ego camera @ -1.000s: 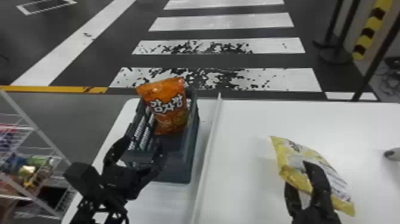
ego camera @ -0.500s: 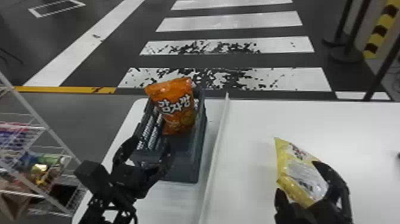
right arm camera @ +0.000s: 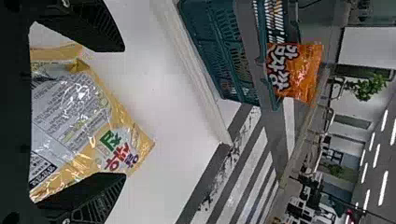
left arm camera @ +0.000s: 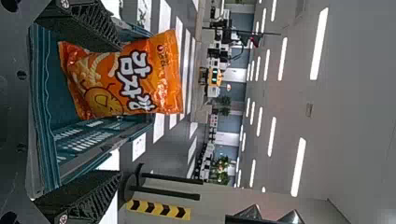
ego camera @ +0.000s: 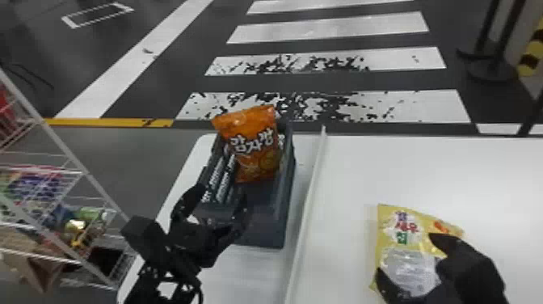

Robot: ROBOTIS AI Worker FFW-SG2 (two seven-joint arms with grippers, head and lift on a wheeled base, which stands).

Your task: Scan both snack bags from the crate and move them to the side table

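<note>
On your table (ego camera: 464, 174), a raised strip (ego camera: 306, 202) ran between the crate (ego camera: 266, 222), its orange bag (ego camera: 258, 155) tilted inside, and the yellow bag (ego camera: 404, 258). Your left gripper (ego camera: 222, 193), spread wide and empty, was at the crate's near end; your right gripper (ego camera: 407, 255) gaped around the yellow bag.

The orange snack bag (ego camera: 254, 145), glossy and plump with big white lettering and a round cartoon face, stands in the blue-grey open crate (ego camera: 266, 222), its top rising past the rim and tilted toward 11 o'clock. At the crate's 4 o'clock, the yellow snack bag (ego camera: 388, 226), creased, its grey-white printed panel showing, seems to lie on the white tabletop (ego camera: 444, 174), though it is partly covered.
</note>
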